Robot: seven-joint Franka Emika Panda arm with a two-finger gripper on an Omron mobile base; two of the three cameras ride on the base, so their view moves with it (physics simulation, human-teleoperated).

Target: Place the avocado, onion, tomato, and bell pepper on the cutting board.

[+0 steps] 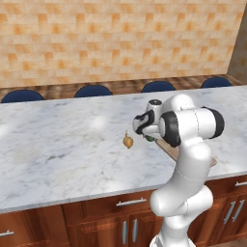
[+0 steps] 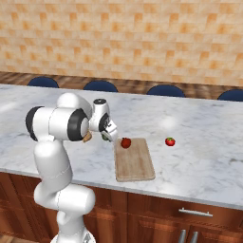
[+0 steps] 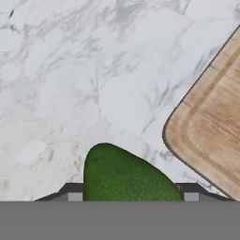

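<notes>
The table (image 2: 199, 156), a long slab of white, grey-veined marble over dark wooden cabinets with metal handles, carried everything the task needed. Behind it stood a wall of orange-tan tiles, and the rounded backs of dark blue chairs (image 1: 92, 90) lined its far edge.

On the table the cutting board (image 2: 135, 161) lay near the front edge, its grain running away from the robot. One red round vegetable (image 2: 126, 142) already sat at the board's far left corner, so by my reading one of the four items was done; whether it was the tomato or the bell pepper could not be told. A second red vegetable (image 2: 170, 141) rested on the bare marble to the right of the board, apart from it, not yet placed. The onion (image 1: 128, 141) sat on the marble to the left of the arm, well clear of the board, also still to be moved.

The avocado (image 3: 124, 176) was in the claw (image 3: 129, 197), its fingers closed on either side of the green fruit, held above the marble with the board's rounded corner (image 3: 206, 131) just beside it. In the left base view a sliver of green (image 1: 150, 138) showed under the hand. The avocado seemed about to be delivered, leaving two items after it
</notes>
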